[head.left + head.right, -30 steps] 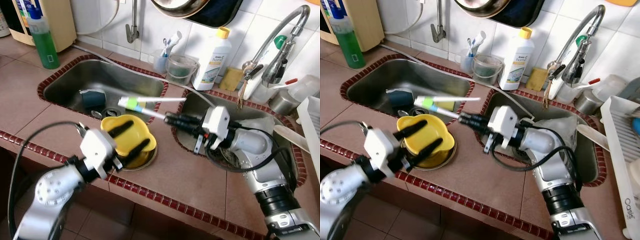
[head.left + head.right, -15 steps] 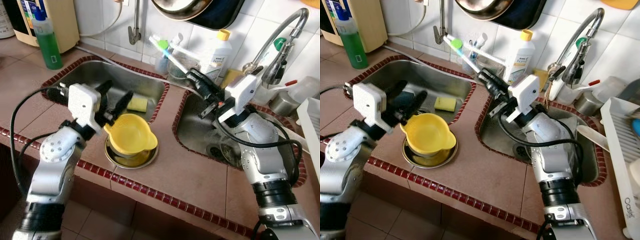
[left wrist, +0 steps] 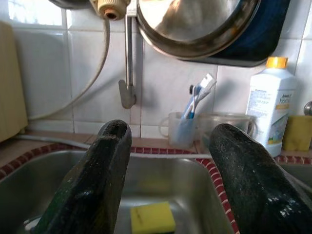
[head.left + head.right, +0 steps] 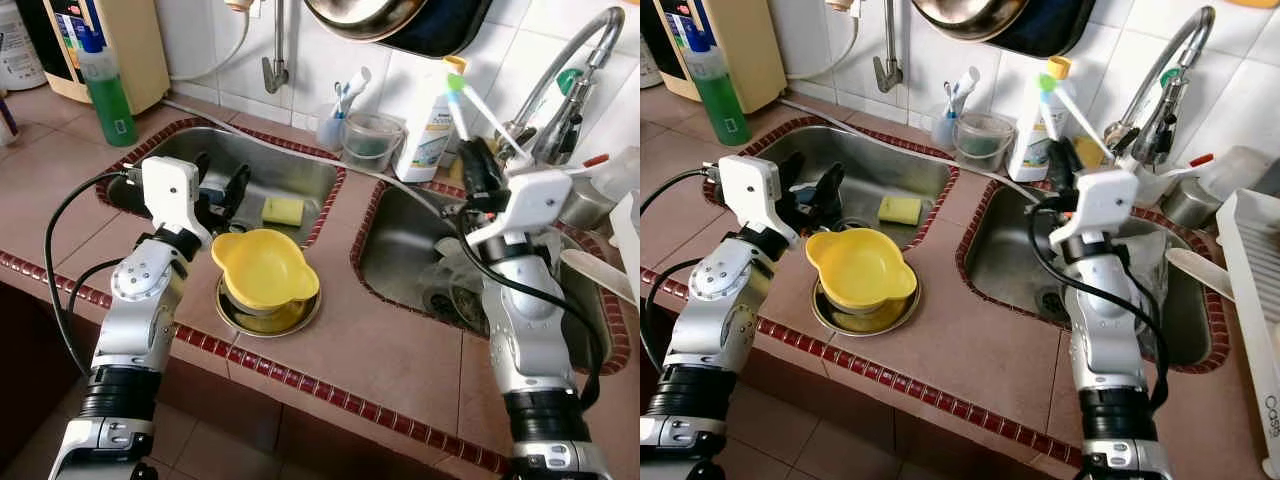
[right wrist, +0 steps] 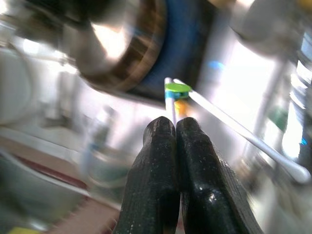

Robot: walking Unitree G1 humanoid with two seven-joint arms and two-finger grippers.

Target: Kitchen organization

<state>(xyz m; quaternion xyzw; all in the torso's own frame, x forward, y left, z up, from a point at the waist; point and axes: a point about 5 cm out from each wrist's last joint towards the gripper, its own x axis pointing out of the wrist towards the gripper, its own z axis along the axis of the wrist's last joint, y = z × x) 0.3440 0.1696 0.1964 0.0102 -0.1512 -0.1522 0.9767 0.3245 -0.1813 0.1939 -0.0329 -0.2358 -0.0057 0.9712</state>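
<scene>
Right gripper point(image 4: 472, 150) raised over the far edge of the right steel sink point(image 4: 400, 240), jaws pressed together on a pair of white sticks joined by a green and blue piece point(image 4: 456, 86), held upright near the white detergent bottle point(image 4: 423, 130). Left gripper point(image 4: 222, 186) over the left steel sink point(image 4: 285, 170), jaws spread, nothing between them. Yellow sponge point(image 4: 283, 210) lying in that sink; yellow plastic bowl point(image 4: 263, 270) sitting on the near counter between both arms.

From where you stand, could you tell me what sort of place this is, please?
Most likely a home kitchen counter: a double steel sink set in brown tile, a curved faucet over the right basin, and a white detergent bottle against the tiled wall.
</scene>
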